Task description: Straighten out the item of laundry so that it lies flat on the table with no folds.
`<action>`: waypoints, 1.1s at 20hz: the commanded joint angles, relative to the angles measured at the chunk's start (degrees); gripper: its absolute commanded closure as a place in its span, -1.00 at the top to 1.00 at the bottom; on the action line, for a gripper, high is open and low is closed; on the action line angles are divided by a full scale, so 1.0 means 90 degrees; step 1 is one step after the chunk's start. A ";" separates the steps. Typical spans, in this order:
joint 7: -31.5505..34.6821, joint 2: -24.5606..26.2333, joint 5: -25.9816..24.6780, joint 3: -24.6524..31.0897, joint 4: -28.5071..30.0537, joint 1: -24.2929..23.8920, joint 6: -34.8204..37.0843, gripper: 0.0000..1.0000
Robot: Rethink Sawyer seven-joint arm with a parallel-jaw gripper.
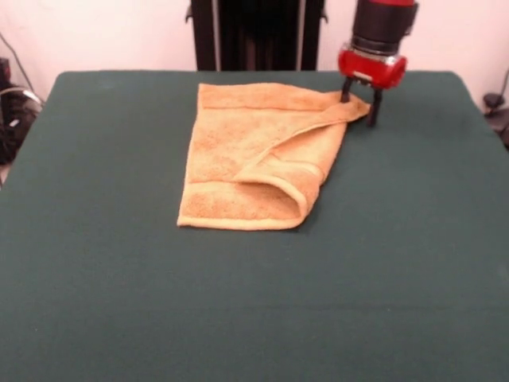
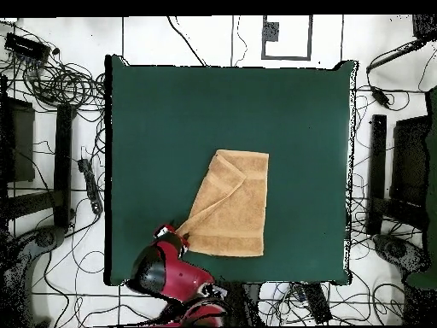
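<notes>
The item of laundry point(image 1: 238, 171), a golden-orange towel, lies on the green table point(image 1: 119, 263) at its far middle. One side is folded diagonally over the rest, leaving a doubled flap at the near right. My gripper point(image 1: 359, 103) stands at the towel's far right corner, open at that corner, which sits between the two black fingers point(image 1: 372, 111). In the overhead view the towel point(image 2: 235, 205) tapers towards the gripper point(image 2: 181, 234) at its lower left, near the table's point(image 2: 154, 128) bottom edge.
The red arm point(image 2: 166, 273) reaches in over the table's bottom edge in the overhead view. Cables and dark stands point(image 2: 51, 85) lie on the floor around the table. Green cloth point(image 1: 413, 239) stretches wide on every side of the towel but the far one.
</notes>
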 commanded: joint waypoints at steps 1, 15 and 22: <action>0.0468 -0.0480 0.1183 -0.0544 -0.0624 0.1401 0.2426 1.00; 0.0654 -0.0027 -0.0754 0.0253 -0.0738 -0.0091 0.1416 1.00; -0.0229 0.0196 -0.2259 0.0007 -0.1175 -0.0939 0.1591 1.00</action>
